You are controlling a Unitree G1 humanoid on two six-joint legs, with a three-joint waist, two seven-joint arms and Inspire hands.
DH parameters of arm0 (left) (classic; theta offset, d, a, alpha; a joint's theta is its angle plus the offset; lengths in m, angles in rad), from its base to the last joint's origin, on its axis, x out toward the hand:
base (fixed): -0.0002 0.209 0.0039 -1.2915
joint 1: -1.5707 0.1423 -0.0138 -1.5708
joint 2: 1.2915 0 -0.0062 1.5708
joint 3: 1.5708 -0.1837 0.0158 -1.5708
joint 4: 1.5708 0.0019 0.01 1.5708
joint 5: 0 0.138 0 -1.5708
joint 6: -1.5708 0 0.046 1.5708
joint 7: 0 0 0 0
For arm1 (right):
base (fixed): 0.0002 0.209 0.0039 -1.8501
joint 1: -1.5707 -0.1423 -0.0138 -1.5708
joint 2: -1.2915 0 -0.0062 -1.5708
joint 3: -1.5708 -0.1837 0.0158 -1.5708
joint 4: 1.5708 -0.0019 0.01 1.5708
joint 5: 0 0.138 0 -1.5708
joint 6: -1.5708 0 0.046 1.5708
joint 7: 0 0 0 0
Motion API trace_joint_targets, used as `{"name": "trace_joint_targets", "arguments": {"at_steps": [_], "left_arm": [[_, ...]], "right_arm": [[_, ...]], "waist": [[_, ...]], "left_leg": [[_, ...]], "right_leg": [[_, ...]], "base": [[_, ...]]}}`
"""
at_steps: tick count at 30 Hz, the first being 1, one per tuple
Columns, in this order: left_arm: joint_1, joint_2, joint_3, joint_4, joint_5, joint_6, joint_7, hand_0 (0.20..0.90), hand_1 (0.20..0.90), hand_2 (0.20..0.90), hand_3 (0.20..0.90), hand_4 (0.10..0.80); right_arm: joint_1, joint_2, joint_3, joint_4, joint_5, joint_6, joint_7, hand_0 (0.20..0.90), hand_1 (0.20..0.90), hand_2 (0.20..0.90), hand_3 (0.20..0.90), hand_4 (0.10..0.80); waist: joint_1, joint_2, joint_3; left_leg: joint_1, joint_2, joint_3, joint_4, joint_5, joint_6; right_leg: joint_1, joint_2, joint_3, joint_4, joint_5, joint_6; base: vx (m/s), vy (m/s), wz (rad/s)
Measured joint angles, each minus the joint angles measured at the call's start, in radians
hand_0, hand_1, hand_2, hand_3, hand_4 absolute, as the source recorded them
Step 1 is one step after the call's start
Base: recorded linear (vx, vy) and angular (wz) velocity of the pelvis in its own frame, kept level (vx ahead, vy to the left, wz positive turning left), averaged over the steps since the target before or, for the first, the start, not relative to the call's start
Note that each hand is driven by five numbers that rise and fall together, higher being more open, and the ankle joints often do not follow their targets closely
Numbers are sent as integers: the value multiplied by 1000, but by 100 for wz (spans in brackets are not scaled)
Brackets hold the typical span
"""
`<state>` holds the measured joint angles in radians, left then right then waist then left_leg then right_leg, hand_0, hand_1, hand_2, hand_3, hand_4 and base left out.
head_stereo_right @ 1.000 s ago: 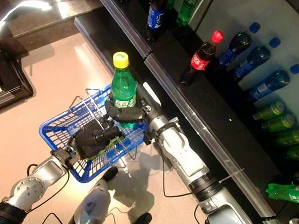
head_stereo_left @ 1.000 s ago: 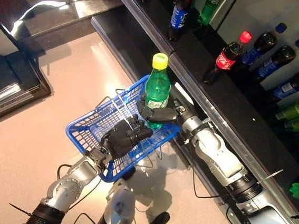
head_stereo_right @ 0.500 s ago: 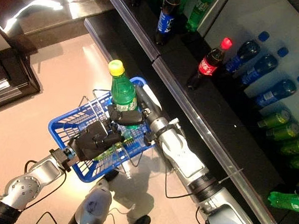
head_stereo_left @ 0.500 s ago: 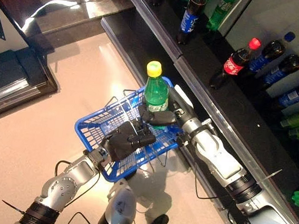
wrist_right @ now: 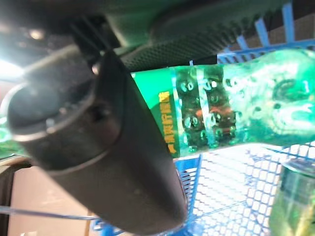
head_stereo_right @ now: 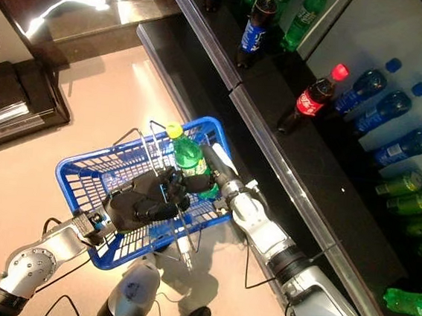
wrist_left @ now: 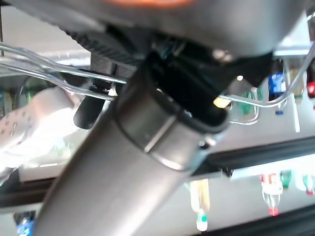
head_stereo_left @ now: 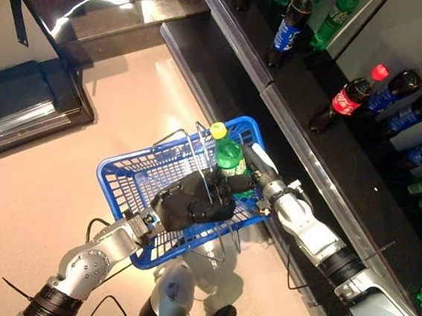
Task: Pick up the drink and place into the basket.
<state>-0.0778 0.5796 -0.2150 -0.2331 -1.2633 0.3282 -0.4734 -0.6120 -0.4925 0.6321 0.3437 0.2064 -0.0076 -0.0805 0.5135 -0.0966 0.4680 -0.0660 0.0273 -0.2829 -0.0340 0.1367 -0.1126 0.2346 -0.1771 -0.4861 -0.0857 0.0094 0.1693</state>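
Bottle is being lowered since a second ago, from above the rim to down inside the basket [head_stereo_left: 123,176]. Left hand [head_stereo_left: 192,201] is curling round the wire handles, holding it up. Green bottle [head_stereo_left: 228,155] is held tilted in the far corner, right hand [head_stereo_left: 247,182] gripping its body. Placing step; next, fingers need releasing, then lifting clear.

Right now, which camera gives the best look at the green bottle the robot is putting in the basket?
The right eye view: it shows the green bottle with its yellow cap, tilted inside the blue basket, gripped by the right hand. The left eye view shows much the same. The right wrist view shows only its label and body close up. The left wrist view barely shows it.
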Motion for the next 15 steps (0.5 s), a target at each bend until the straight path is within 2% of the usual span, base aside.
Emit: {"name": "trace_joint_targets", "arguments": {"at_steps": [15], "left_arm": [[-1,20,0,-12,0,37,-43,300,300,300,200,100]], "right_arm": [[0,8,23,72,-152,1,-4,300,300,300,200,100]], "waist": [[3,0,0]], "left_leg": [[0,-3,-2,6,-2,-3]], "right_leg": [[4,-1,-1,0,-1,0]], "base": [[0,0,0]]}}
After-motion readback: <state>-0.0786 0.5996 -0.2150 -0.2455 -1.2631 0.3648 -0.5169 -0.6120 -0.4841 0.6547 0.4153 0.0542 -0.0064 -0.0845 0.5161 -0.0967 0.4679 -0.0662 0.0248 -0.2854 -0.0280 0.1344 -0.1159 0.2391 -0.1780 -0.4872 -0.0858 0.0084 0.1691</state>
